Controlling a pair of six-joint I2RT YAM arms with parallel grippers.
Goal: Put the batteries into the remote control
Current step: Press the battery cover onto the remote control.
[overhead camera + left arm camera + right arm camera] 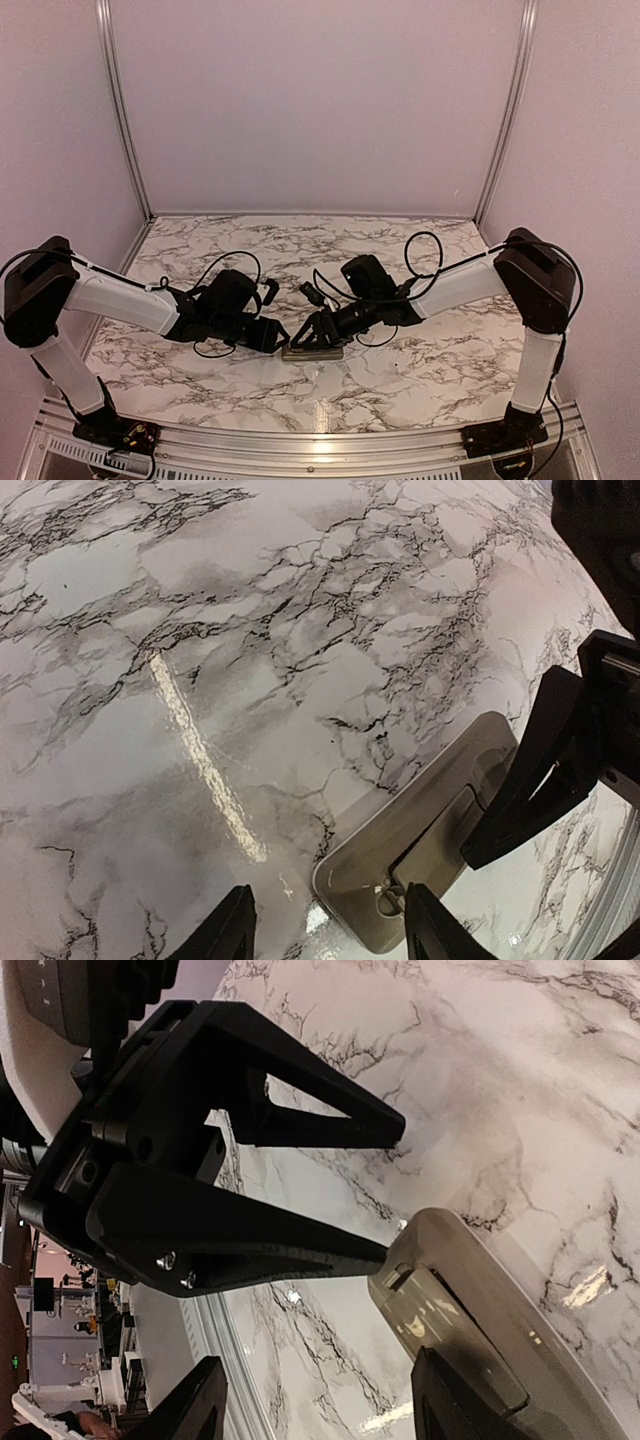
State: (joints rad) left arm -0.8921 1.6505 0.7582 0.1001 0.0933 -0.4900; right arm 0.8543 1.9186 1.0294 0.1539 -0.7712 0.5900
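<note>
The remote control (312,351) lies back up on the marble table between my two arms, grey-beige with a rectangular cover panel (440,845). My left gripper (335,935) is open, and the remote's rounded end sits between its fingers, close to the right one. In the right wrist view, one left fingertip (375,1252) touches that end of the remote (470,1290). My right gripper (330,1405) is open too, with one finger (530,780) resting over the cover. The batteries are out of view.
Black cables (318,293) attached to the arms loop around them. A metal rail (300,440) runs along the near edge, and pale walls with metal posts (125,110) close in the back and sides.
</note>
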